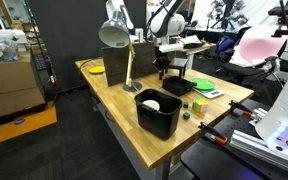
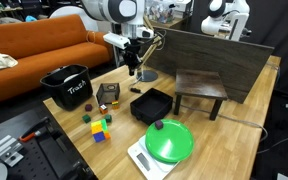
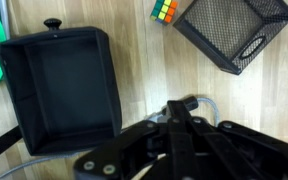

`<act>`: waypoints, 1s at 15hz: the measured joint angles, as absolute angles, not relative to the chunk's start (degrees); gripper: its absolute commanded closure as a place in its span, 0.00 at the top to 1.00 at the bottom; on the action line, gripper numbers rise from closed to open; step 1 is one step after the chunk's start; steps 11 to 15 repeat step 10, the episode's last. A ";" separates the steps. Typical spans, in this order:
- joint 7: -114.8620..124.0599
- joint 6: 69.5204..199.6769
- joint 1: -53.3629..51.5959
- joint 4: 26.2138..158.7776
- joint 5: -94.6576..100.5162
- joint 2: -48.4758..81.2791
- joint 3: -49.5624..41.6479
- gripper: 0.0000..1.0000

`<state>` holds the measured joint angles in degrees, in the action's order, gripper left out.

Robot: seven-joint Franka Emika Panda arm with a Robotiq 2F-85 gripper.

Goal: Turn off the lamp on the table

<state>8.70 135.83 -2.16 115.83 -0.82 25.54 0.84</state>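
Observation:
The lamp (image 1: pixel 113 30) stands at the back of the wooden table (image 1: pixel 119 100), its silvery dome shade on a thin brass stem. In an exterior view only its stem (image 2: pixel 154 45) and base show, beside the arm. I cannot tell whether it is lit. My gripper (image 1: pixel 165 68) hangs over the table to the right of the stem. It also shows in an exterior view (image 2: pixel 132 66). In the wrist view the fingers (image 3: pixel 182 108) are closed together, tips well above the wood. A pale cord loop (image 3: pixel 202 102) lies below the tips.
A black bin (image 1: pixel 158 113) stands near the front edge and also shows in an exterior view (image 2: pixel 66 86). A black tray (image 3: pixel 59 90), a mesh basket (image 3: pixel 234 30) and a colour cube (image 3: pixel 164 10) lie under the wrist. A small dark stool (image 2: pixel 201 88), a green bowl on a scale (image 2: pixel 169 140) and a yellow plate (image 1: pixel 97 69) are also there.

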 measured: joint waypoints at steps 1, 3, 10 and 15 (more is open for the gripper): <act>8.72 137.07 -2.16 118.62 -1.83 23.72 1.07 0.28; 8.58 138.51 -2.23 122.87 -3.38 20.92 1.47 0.12; 8.58 138.51 -2.25 121.85 -3.36 21.77 1.31 0.28; 8.58 138.51 -2.25 121.85 -3.36 21.77 1.31 0.28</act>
